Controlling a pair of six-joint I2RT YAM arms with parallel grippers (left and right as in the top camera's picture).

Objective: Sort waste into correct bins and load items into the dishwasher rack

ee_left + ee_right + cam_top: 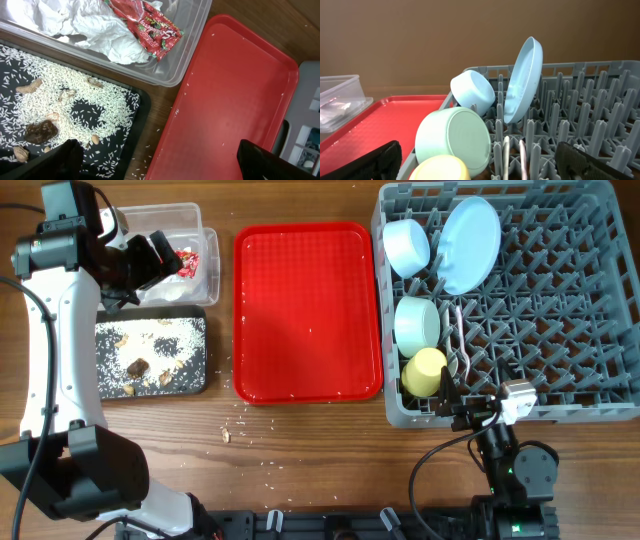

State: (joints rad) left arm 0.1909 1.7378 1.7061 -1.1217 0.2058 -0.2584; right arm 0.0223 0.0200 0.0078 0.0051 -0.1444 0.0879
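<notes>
Left gripper [156, 145] spread wide, empty, over the clear tub [196, 37] and black tray [136, 129], upper left of the overhead view. Wrapper [147, 25] lies in the tub on the tissue [100, 32], with its long axis running upper left to lower right in the left wrist view. Sorting looks far from done; lift straight up and don't clip the tub wall. Right gripper [477, 147] is also spread and empty, at the front edge of the rack [560, 300].
</notes>
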